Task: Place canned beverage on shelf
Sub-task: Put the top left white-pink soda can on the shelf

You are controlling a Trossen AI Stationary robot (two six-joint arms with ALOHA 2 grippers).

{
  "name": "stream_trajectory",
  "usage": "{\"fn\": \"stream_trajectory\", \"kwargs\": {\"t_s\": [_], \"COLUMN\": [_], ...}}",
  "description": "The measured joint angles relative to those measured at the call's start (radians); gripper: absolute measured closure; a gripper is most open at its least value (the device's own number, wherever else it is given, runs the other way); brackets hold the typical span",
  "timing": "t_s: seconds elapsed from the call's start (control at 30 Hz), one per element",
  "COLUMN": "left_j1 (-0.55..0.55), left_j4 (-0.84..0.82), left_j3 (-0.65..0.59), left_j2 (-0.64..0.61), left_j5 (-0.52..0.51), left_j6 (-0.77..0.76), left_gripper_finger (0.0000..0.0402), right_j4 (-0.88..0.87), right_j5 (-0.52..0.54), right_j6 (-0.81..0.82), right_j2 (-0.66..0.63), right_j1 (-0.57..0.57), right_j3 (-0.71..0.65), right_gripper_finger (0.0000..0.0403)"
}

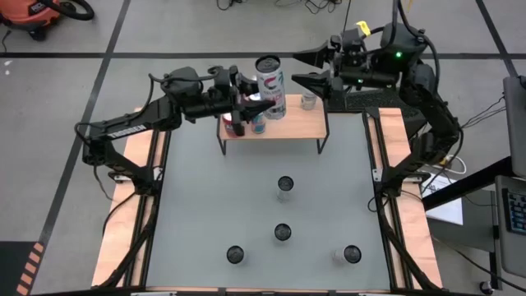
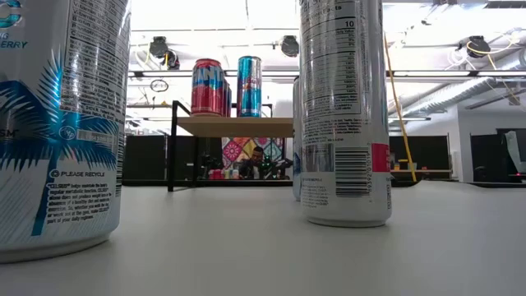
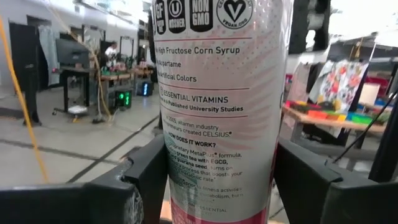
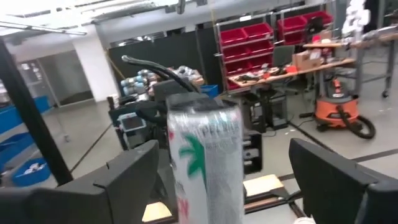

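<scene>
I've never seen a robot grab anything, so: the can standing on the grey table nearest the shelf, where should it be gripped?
Grip the can around its round side wall, about mid-height, coming in level from either flank. It stands upright with bare table around it, so probably nothing blocks the approach. The left gripper holds a white can at the shelf.
</scene>
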Motion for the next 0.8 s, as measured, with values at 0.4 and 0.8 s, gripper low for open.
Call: {"fn": "stream_trajectory", "kwargs": {"t_s": [0.4,0.8], "left_j1": [0.0,0.0], "left_j4": [-0.029,-0.04], "left_j3": [0.002,0.0], "left_j2": [0.028,0.08], "left_j5": [0.0,-0.001], "left_j6": [0.043,0.056], "left_gripper_finger": [0.0166,0.0166], "right_j4": [-0.001,-0.143], "right_j5": [-0.12,-0.089], "right_j6": [0.011,-0.154], "right_j2": [0.034,0.038], "right_j1": [-0.009,-0.009], "right_j3": [0.0,0.0], "right_gripper_finger": [0.0073,0.008]}}
